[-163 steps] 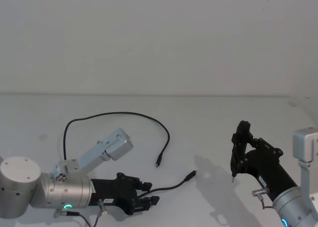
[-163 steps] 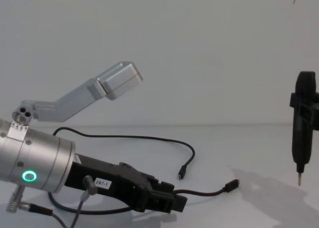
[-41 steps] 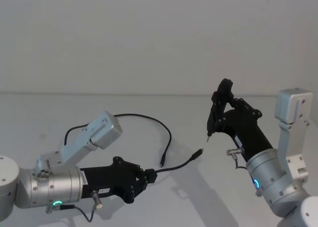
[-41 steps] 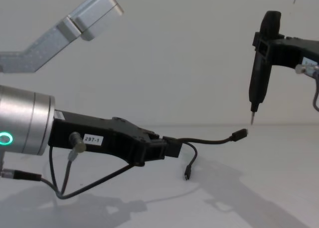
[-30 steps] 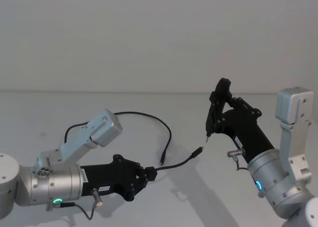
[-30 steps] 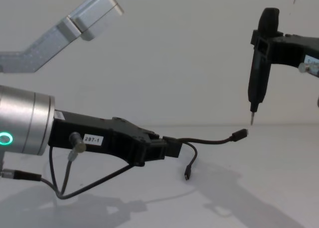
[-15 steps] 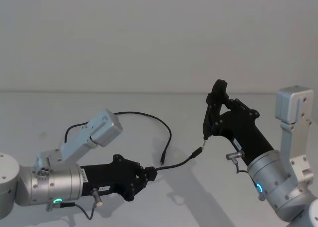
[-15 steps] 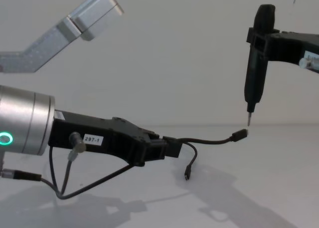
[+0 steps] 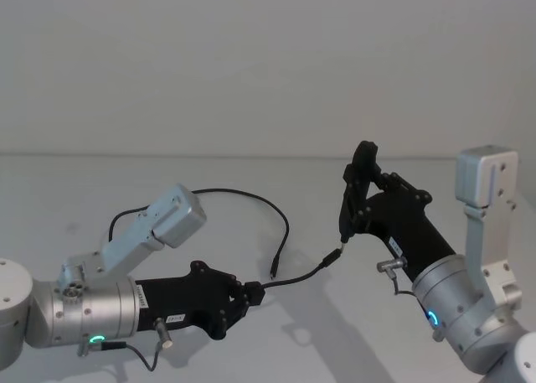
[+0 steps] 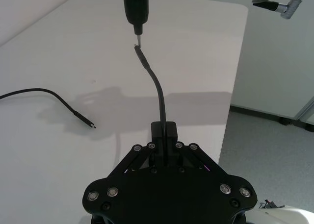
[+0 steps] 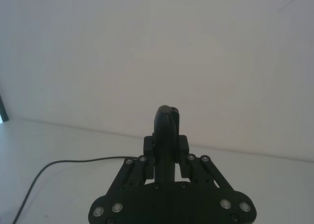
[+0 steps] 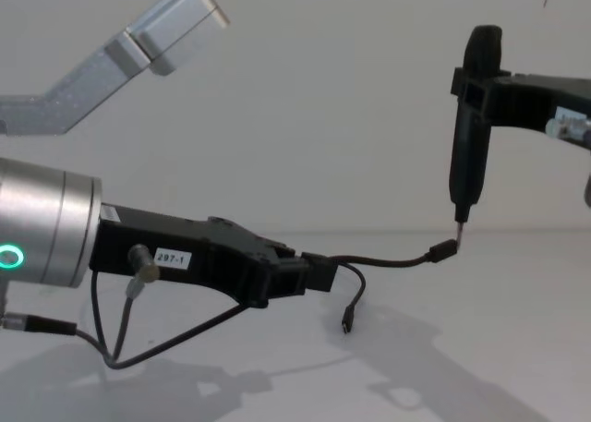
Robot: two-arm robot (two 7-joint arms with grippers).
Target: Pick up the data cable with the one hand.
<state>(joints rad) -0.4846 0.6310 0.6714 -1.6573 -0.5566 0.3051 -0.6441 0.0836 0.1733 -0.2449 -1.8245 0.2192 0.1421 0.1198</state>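
1. My left gripper point(image 12: 309, 272) sits out over the near left part of the white worktop point(image 9: 251, 349), well above it, jaws clamped on the data cable point(image 9: 295, 276) a little way back from one plug.
2. From my closed fingers point(image 10: 164, 133) the short free end sticks out forward and rightward in the air, curving up to its plug point(image 12: 442, 251). I judge the pick-up itself done: this end is clear of the worktop.
3. The rest of the data cable trails behind my arm in a wide loop toward the far edge, then comes back so that its other plug point(image 9: 272, 273) hangs or rests near the middle of the worktop; I cannot tell whether it touches the surface.
4. My right gripper point(image 9: 356, 200) stands over the middle right, clamped on a slim black tool point(image 12: 469, 126) held upright, its metal tip point(image 12: 459, 221) meeting the raised plug.
5. What seems left, to my mind, is only holding steady; lifting the trailing loop off too would finish it cleanly.
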